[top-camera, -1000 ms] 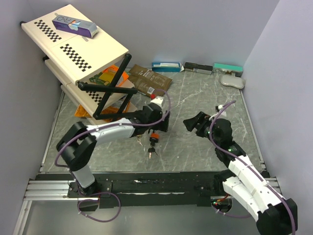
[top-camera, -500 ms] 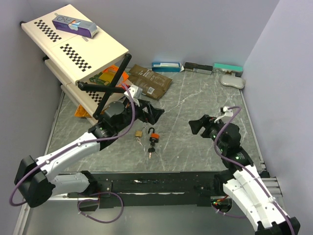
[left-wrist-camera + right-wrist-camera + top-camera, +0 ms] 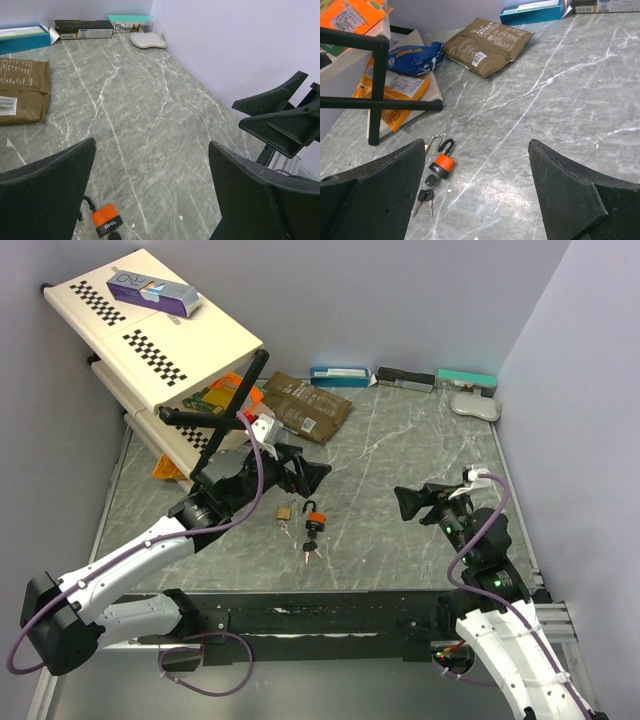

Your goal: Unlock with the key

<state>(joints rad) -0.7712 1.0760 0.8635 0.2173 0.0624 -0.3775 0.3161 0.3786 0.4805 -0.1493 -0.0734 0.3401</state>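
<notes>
An orange padlock [image 3: 315,519] with a black shackle lies mid-table, a black key head [image 3: 430,180] right at its base. In the right wrist view the orange padlock [image 3: 442,163] shows its shackle free at one end. A small brass padlock [image 3: 285,510] lies just left of it. Loose keys [image 3: 310,552] lie nearer the bases. My left gripper [image 3: 305,475] hovers open just behind the locks, holding nothing; its wrist view shows the orange padlock [image 3: 106,220] below its fingers [image 3: 50,185]. My right gripper [image 3: 415,503] stands open to the right, well apart.
A cream shelf rack [image 3: 150,330] with black cross braces fills the back left, with orange packets [image 3: 220,400] under it. A brown pouch [image 3: 305,405] lies behind the locks. Flat boxes [image 3: 405,378] and a white object [image 3: 475,405] line the back wall.
My left gripper has drawn back from over the padlocks toward the rack and stayed open. My right gripper has risen and moved slightly to the right.
</notes>
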